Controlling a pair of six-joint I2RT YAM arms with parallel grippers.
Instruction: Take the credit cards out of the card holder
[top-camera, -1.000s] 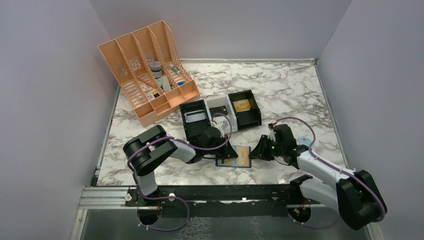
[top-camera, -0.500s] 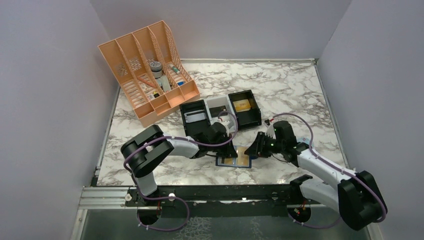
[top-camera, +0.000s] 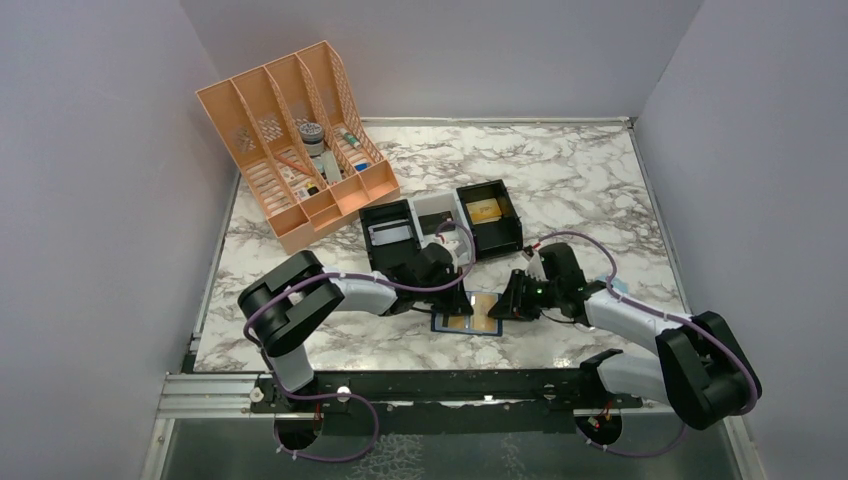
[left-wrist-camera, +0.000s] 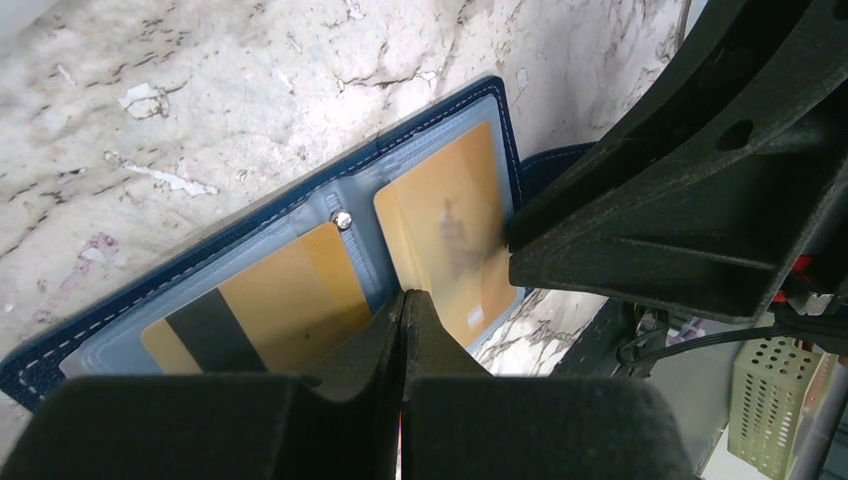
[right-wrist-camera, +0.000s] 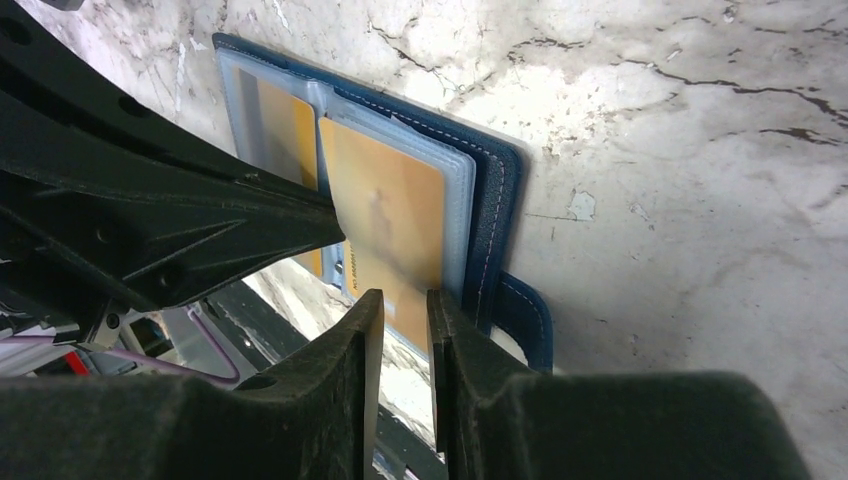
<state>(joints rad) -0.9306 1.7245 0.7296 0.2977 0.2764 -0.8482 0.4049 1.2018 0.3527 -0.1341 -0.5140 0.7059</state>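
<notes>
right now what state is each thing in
card holder, open flat on the table
credit cards, two gold ones in its pockets, not out yet
left gripper, shut, tips on the fold
right gripper, slightly open around a card pocket's edge
black tray, holds a gold-tan card-like thing
file rack, upright, small items in its slots

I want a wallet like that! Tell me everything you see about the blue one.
The card holder is a navy stitched bifold lying open on the marble table. Clear blue-grey sleeves show gold cards; a short strap tab sticks out. The shut left gripper presses its middle; the right gripper, fingertips slightly parted, meets one sleeve.
</notes>
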